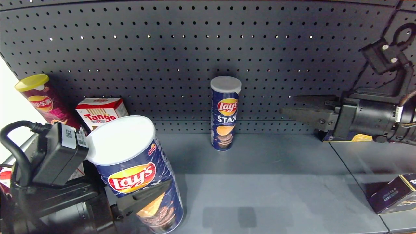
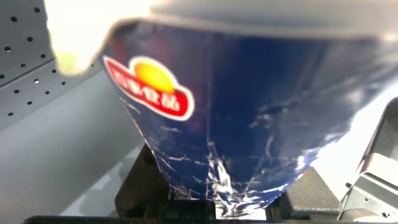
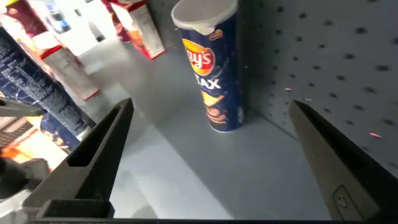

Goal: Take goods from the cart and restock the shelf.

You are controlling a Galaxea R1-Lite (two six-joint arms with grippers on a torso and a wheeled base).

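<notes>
Three cans show across the shelf [image 1: 260, 182]. At far left a maroon can [image 1: 42, 100] with a yellow lid leans against the pegboard [image 1: 195, 42]. A wafer box [image 1: 101, 112] stands just beside it.

In front of these, at the shelf's near edge, the left gripper [image 1: 144, 195] is clamped on the held can [image 1: 133, 172], which is blue with a white lid. One dark finger crosses the label low down. The can tilts, its lid toward the left and its base toward the right; whether the base touches the shelf I cannot tell. In the left wrist view its blue wall [image 2: 249, 112] sits right against the camera.

At the middle the back can [image 1: 225, 113], of the same blue kind with a grey lid, stands upright against the pegboard, well apart from the held can.

To the right the right gripper [image 1: 288, 104] hangs above the shelf with its fingers [image 3: 93, 155] spread and nothing between them, pointing at the back can [image 3: 211, 68]. A flat pack [image 1: 352, 138] lies under that arm. A dark box [image 1: 393, 195] sits at the near right edge.
</notes>
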